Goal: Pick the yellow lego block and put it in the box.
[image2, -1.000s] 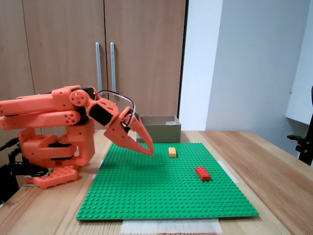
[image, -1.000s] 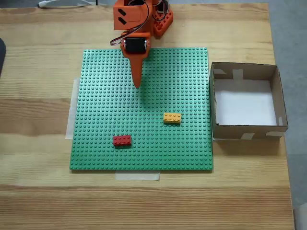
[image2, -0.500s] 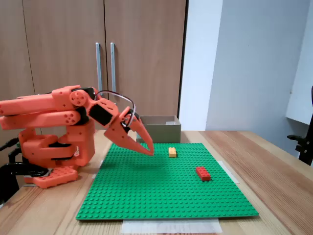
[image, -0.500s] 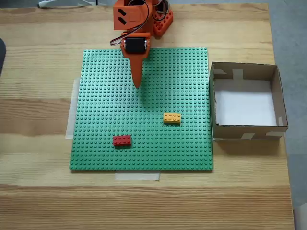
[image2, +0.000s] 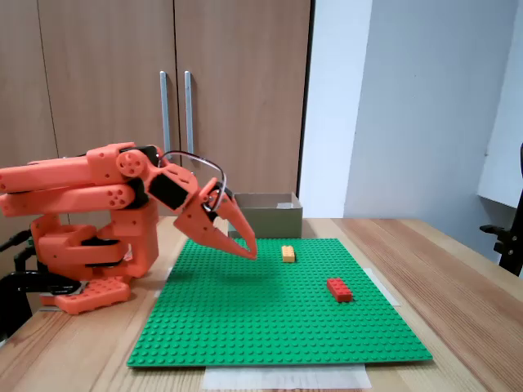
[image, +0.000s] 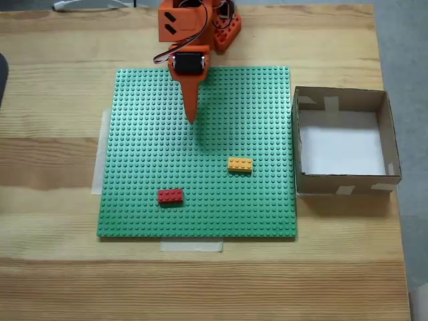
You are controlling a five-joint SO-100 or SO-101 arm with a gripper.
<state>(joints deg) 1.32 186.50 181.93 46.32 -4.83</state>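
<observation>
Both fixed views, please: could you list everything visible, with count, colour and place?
yellow lego block: one, yellow-orange, on the baseplate toward the box side.
red lego block: one, red, on the baseplate near its front edge in the top-down fixed view.
baseplate: one, green, studded, taped to the table.
box: one, brown cardboard with white bottom, open-topped, beside the baseplate's right edge, nothing inside.
table: one, light wood.
cabinet doors: two, brown, behind the table.
arm: one, orange, folded at the far edge.
gripper: one, orange, shut, above the baseplate, holding nothing.

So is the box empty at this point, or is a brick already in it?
Empty: the box shows only its bare white bottom from above, and the yellow brick lies outside on the green baseplate.
</observation>
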